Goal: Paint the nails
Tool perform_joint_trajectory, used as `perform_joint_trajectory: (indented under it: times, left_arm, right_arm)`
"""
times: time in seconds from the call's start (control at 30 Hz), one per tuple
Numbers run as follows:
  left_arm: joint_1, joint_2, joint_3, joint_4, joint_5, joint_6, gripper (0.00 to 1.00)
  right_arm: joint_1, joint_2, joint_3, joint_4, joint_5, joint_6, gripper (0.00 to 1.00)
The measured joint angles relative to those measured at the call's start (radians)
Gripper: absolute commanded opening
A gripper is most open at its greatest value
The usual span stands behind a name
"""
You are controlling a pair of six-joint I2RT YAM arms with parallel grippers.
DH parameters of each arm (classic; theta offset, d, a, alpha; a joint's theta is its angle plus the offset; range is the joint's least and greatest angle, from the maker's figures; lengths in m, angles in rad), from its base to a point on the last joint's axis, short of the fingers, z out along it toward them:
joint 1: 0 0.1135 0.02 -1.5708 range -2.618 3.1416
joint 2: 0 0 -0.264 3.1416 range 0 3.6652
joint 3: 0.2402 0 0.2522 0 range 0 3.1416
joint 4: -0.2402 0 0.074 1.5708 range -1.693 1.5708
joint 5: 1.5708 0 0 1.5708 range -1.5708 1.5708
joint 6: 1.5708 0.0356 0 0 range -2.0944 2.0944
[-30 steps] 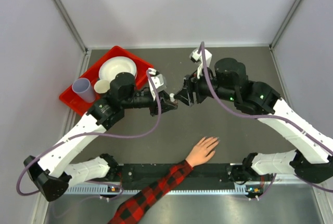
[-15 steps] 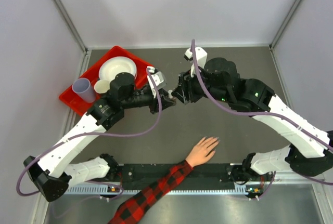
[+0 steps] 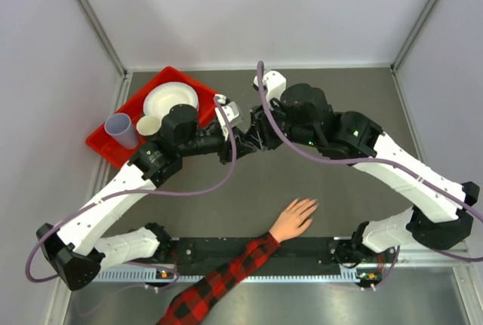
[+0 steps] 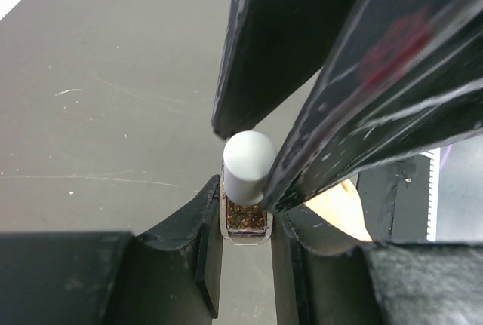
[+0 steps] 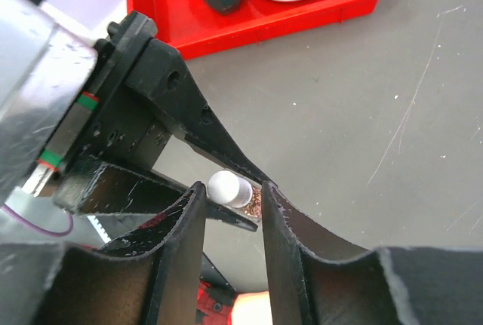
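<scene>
Pinched firmly between the fingers (image 4: 205, 253) of the left gripper (image 4: 245, 206): a small bottle (image 4: 245, 219) of brown glitter, white cap (image 4: 247, 163) pointing toward the right gripper (image 5: 230, 193). Narrowed around that cap, the right fingers (image 5: 177, 242), with a thin gap showing on each side.

Well apart from both grippers, near the front edge: the nails (image 3: 312, 204), too tiny to make out, on a peach-coloured hand (image 3: 293, 221) laid flat with fingers spread toward the far right. Trailing back from the wrist, a red-and-black plaid sleeve (image 3: 219, 283).

Underneath, a dark grey table (image 3: 256, 197), faintly scratched. At the far left, a red tray (image 3: 102, 148) carrying a white bowl (image 3: 171, 100), a lavender cup (image 3: 121, 129) and a small cream cup (image 3: 148, 125). All round, pale grey walls (image 3: 249, 8) with metal corner strips.

Reaching inward with elbows flung wide, left arm (image 3: 113, 197) and right arm (image 3: 407, 170), meeting tip to tip above the table, just beside the tray and left of centre.
</scene>
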Motion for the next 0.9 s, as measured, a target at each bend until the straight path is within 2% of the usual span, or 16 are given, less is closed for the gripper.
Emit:
perform_joint_trajectory:
  times: [0.17, 0.3, 0.47, 0.53, 0.9]
  left_arm:
    - [0.0, 0.0, 0.0, 0.003, 0.001, -0.003, 0.0]
    - [0.0, 0.0, 0.0, 0.003, 0.0, -0.004, 0.0]
    - [0.0, 0.0, 0.0, 0.002, 0.0, -0.011, 0.0]
    - [0.0, 0.0, -0.003, 0.003, 0.0, -0.019, 0.0]
    - [-0.005, 0.0, -0.012, 0.053, 0.003, -0.036, 0.0]
  right_arm:
    - [0.002, 0.01, 0.0, 0.001, 0.006, -0.007, 0.33]
    - [0.005, 0.01, 0.0, 0.002, 0.008, -0.015, 0.26]
    - [0.006, 0.013, 0.0, 0.005, 0.011, -0.031, 0.06]
    - [0.006, 0.013, 0.0, 0.003, 0.015, -0.041, 0.0]
    - [0.013, -0.015, -0.01, 0.009, 0.029, -0.077, 0.0]
